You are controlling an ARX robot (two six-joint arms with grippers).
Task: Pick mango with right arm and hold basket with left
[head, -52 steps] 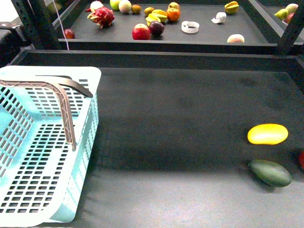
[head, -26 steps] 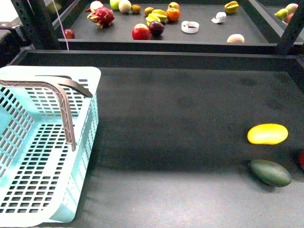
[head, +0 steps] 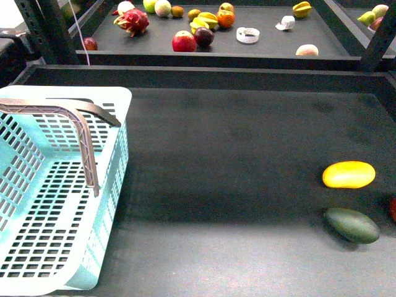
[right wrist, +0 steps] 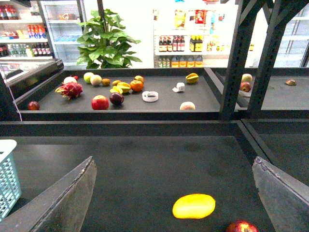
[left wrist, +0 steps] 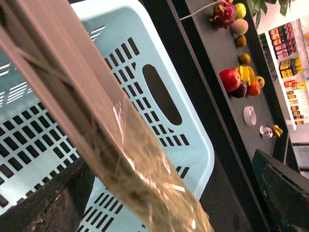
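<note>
Left gripper (left wrist: 171,159) straddles the raised handle (left wrist: 63,72) of the basket (left wrist: 198,145), jaws spread and not clamped, apparently to steady it. Right gripper (right wrist: 173,162) hangs released, its fingers (right wrist: 63,203) framing the mango (right wrist: 194,206) lying just ahead, likely lined up for descent.
</note>
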